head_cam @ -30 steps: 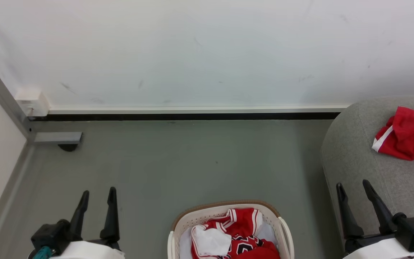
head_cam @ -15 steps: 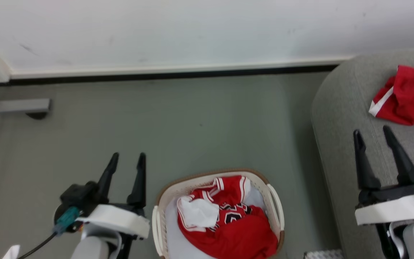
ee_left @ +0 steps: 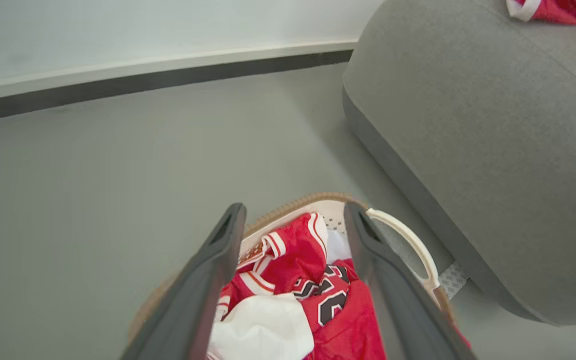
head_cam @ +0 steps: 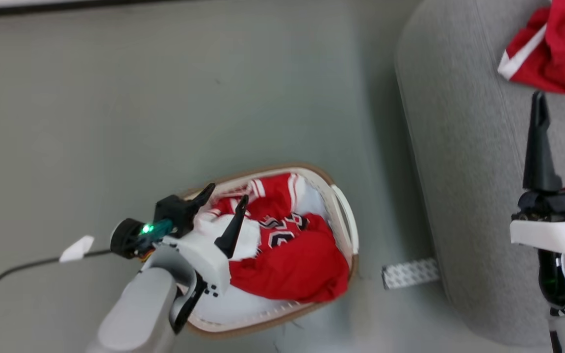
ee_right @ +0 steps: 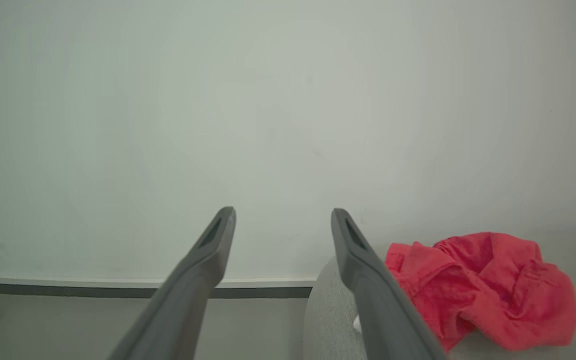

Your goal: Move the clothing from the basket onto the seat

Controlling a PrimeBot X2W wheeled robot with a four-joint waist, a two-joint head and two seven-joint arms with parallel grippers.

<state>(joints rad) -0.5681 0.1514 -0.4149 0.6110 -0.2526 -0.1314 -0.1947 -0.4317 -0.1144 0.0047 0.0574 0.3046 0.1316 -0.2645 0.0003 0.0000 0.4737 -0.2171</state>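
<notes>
The basket (head_cam: 347, 218), white with a brown rim, stands on the floor and holds the clothing (head_cam: 292, 262): a crumpled red jersey with black-and-white numerals and a white patch. My left gripper (head_cam: 227, 193) hovers open over the basket's left part, fingers pointing across the jersey. Through the left wrist view the clothing (ee_left: 313, 280) lies between and below the open left gripper (ee_left: 294, 210). The grey seat (head_cam: 459, 147) is at the right with a red garment (head_cam: 552, 49) lying on it. My right gripper (head_cam: 563, 95) is open above the seat, just short of that garment (ee_right: 483, 285).
A grey floor (head_cam: 115, 108) stretches left of and behind the basket, up to a wall with a dark baseboard (ee_left: 143, 82). A patterned strip (head_cam: 410, 273) lies on the floor between basket and seat. A cable (head_cam: 17, 269) and a white tag (head_cam: 77, 247) trail from my left wrist.
The head camera has tilted down, shifting the whole picture. My left arm has swung right, from beside the basket to over it. Both grippers stay open.
</notes>
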